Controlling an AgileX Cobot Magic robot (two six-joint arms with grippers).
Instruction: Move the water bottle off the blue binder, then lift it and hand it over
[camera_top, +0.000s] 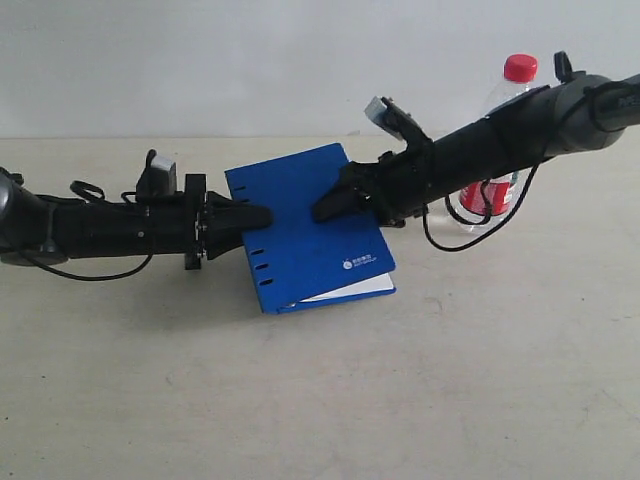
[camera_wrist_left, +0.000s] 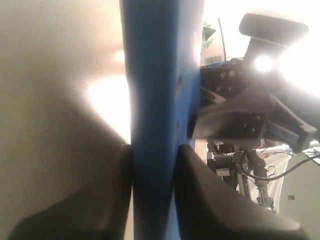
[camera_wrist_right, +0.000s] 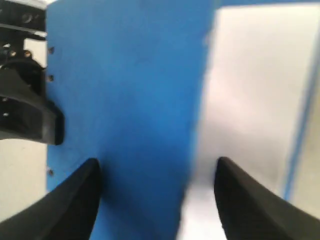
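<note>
Water bottle (camera_top: 508, 100), off blue binder (camera_top: 300, 225), stands half hidden behind right arm (camera_top: 500, 140).

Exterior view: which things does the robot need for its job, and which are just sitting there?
For the job: water bottle, blue binder, left gripper shut on the binder, right gripper, open.
Just there: table, white wall.
</note>
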